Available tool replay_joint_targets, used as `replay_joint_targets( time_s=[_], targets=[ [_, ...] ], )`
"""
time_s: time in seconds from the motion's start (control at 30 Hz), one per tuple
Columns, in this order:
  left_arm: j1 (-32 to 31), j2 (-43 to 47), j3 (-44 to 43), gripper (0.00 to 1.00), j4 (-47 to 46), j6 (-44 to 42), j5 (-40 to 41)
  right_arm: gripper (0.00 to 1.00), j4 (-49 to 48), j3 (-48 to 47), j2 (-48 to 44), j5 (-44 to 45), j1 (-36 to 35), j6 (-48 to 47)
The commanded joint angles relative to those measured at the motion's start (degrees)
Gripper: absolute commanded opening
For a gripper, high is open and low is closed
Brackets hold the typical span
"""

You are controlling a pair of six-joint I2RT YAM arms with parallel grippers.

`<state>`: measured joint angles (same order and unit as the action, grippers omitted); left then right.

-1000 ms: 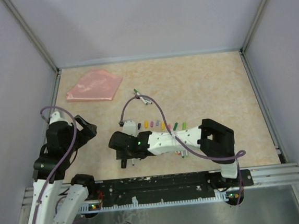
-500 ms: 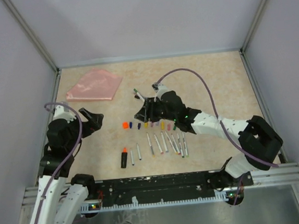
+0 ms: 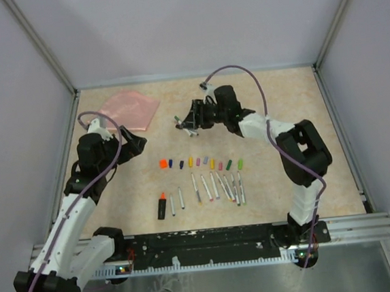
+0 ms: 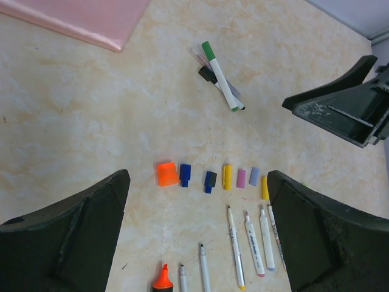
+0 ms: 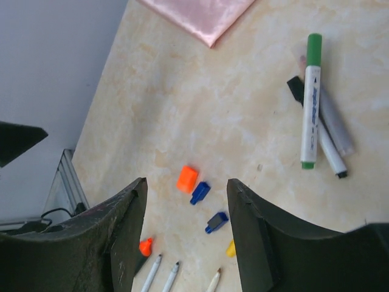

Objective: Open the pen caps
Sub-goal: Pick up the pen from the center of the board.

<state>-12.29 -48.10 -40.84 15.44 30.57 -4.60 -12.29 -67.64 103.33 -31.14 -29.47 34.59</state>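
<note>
**Both grippers open, loose caps lined up mid-table**

The pen caps (image 3: 198,163) lie in a single row across the middle of the table (image 3: 279,97), running left to right from an orange cap (image 4: 166,173) through blue, yellow, pink and purple ones to green at the right end. The left gripper (image 3: 137,140) hangs off the row's left end, toward the table's left edge. Its fingers are spread wide with nothing between them, and in its wrist view the left half of the row lies in the gap.

The right gripper (image 3: 191,117) is on the far side of the row, its fingers also parted and empty. Just beside it lies a white marker (image 5: 310,109) with its green cap (image 5: 314,45) still on, crossed over thinner pens (image 5: 335,126).

Uncapped pens (image 4: 236,252) and an orange highlighter (image 3: 161,205) lie between the cap row and the near edge. A pink pouch (image 3: 132,109) lies at the far left corner.

A line of fine print runs along the marker's barrel, too small to read.
</note>
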Motion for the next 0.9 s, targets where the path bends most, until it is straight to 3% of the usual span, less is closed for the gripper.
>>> replay_joint_targets(
  time_s=[0.0, 0.13, 0.33, 0.87],
  targets=[
    [-0.19, -3.55, -3.61, 0.99, -3.98, -2.70, -1.07, 0.55, 13.40, -14.23, 6.83, 0.52, -0.41, -9.15],
    [-0.19, -6.08, -3.87, 0.99, -4.85, -3.79, -1.27, 0.52, 22.62, -23.57, 12.60, 5.27, -0.41, -14.33],
    [-0.19, -8.41, -4.37, 0.99, -5.00, -7.00, -0.22, 0.38, 31.43, -33.77, 19.77, 9.94, -0.99, -18.55],
    [-0.19, -11.01, -5.03, 0.99, -5.22, -9.38, -0.03, 0.36, 40.74, -46.12, 29.91, 14.29, -2.95, -21.81]
  ],
)
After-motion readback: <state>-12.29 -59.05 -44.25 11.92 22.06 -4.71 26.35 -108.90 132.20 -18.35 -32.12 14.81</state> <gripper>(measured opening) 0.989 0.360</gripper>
